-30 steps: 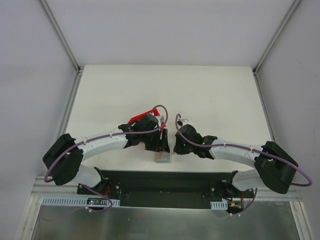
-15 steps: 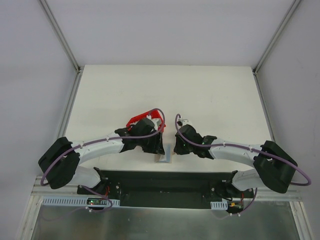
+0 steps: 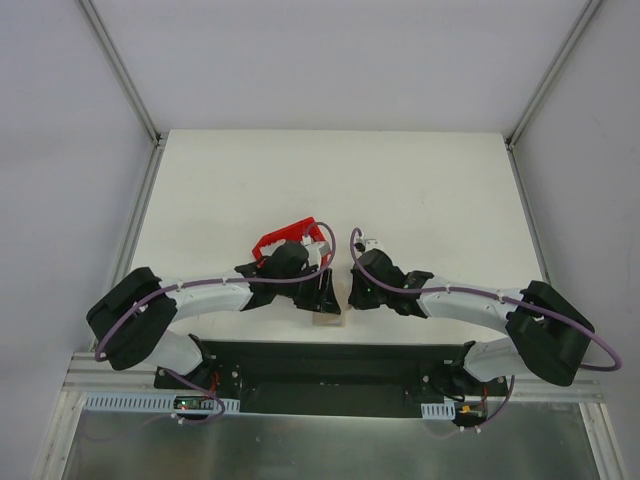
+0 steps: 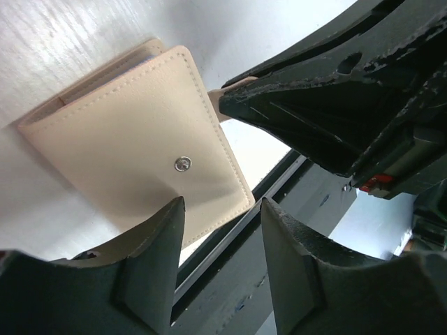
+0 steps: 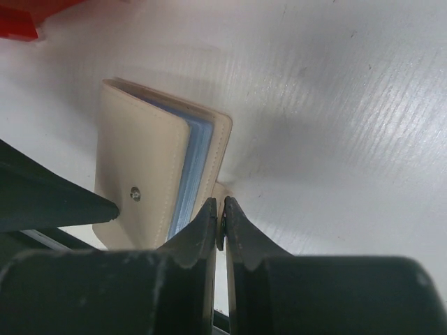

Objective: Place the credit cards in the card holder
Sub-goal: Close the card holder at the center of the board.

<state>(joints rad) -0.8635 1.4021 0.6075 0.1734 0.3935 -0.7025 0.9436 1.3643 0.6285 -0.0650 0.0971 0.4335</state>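
Right wrist view: card holder [image 5: 140,167] lies folded on worktop [image 5: 335,105], at near edge between both arms, snap stud [image 5: 135,195] facing up, pale blue lining [image 5: 192,164] showing at open side. You see no loose credit cards; whether any sit inside, cannot tell. Judgement: loading finished or close, strap not snapped. Right gripper [image 5: 222,209] closed, tips at strap tab [image 5: 221,188], pinch unclear. Left gripper [image 4: 222,204] open, empty, poised over holder's corner. Both arms stretched low, wrists converging.
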